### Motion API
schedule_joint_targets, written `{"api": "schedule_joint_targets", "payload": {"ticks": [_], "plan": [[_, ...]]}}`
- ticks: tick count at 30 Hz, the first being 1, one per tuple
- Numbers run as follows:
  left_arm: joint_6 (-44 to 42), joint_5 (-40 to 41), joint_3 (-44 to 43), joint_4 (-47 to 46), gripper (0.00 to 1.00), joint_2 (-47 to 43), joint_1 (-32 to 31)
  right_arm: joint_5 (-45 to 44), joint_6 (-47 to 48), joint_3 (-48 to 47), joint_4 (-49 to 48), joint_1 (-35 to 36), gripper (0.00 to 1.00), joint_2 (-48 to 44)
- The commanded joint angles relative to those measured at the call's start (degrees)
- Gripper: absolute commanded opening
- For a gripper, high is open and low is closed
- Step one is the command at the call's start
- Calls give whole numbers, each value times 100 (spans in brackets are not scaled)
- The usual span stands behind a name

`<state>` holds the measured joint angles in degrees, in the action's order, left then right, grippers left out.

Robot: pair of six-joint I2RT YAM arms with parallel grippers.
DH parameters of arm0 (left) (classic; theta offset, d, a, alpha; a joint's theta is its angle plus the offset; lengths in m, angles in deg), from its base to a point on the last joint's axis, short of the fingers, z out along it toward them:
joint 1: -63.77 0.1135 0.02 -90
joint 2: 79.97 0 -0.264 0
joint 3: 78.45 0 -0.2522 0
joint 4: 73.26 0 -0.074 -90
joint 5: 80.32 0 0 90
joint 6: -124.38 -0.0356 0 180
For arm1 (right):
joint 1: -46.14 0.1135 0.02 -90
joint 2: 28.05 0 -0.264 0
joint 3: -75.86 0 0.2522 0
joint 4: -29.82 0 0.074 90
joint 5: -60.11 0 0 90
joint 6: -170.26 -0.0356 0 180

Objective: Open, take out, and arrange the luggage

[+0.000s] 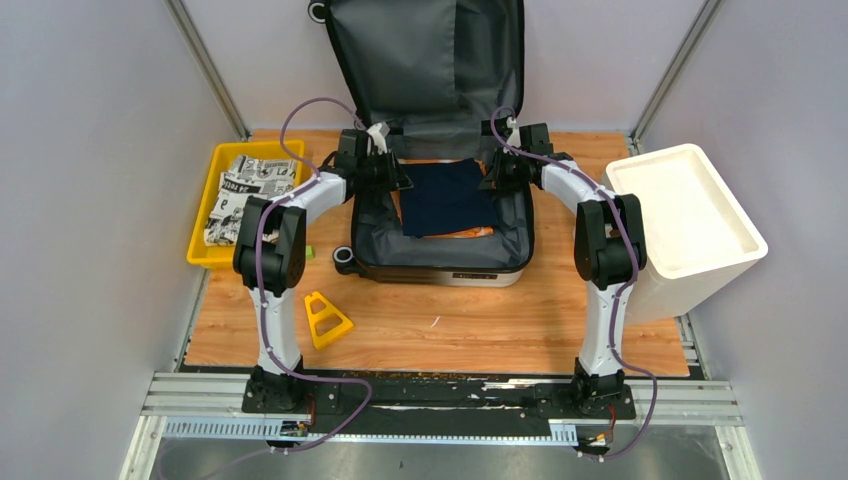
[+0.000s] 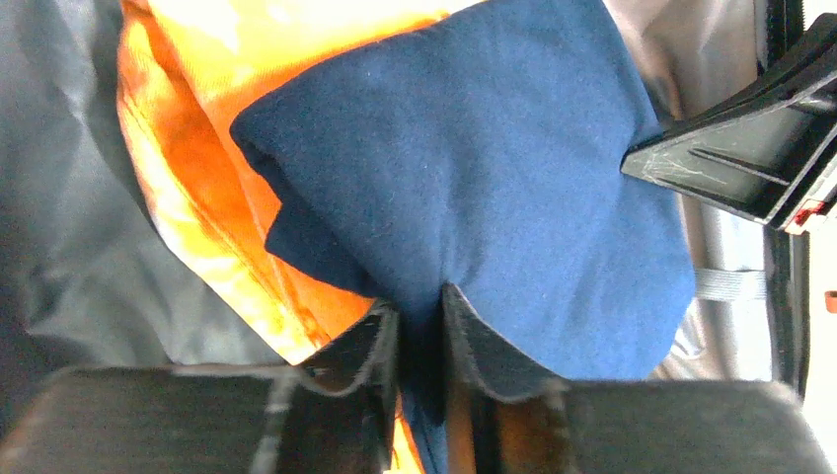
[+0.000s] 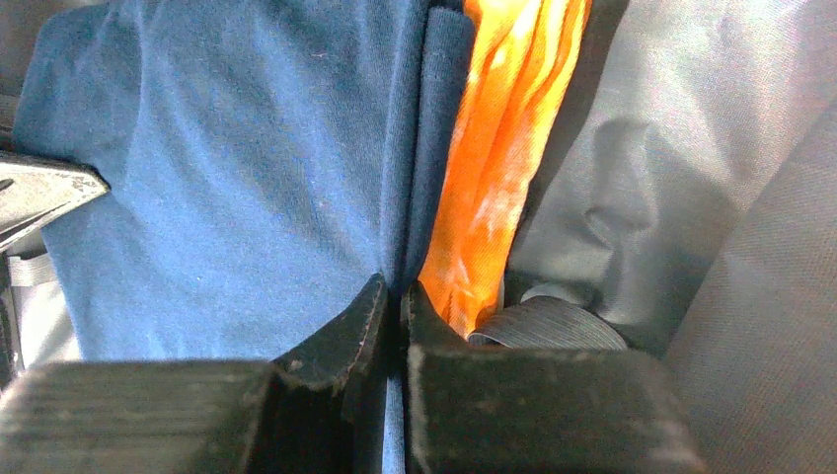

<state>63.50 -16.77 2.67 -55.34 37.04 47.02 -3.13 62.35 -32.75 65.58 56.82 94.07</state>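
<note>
Over luggage [image 1: 440, 268], arms [image 1: 270, 245] [image 1: 608, 240] bent inward, pinching cloth [image 1: 447, 197]

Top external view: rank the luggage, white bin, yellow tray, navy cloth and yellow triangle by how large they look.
1. luggage, lying open
2. white bin, taller, so nearer the camera
3. yellow tray
4. navy cloth, edges partly covered
5. yellow triangle
</note>
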Motion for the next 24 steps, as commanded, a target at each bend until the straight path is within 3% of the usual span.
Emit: {"api": "schedule_joint_targets", "payload": {"ticks": [1, 11, 15, 24], "plan": [[9, -166, -190, -198, 20, -203, -34, 9, -34, -22, -193, -74, 0, -161], [-223, -96, -551, 205, 23, -212, -185, 72, -90, -34, -251, -67, 0, -212], [-258, -20, -537, 240, 32, -247, -248, 155, -81, -26, -249, -72, 0, -195], [-489, 111, -857, 714, 0, -298, -262, 373, -386, 33, -308, -11, 0, -544]]}}
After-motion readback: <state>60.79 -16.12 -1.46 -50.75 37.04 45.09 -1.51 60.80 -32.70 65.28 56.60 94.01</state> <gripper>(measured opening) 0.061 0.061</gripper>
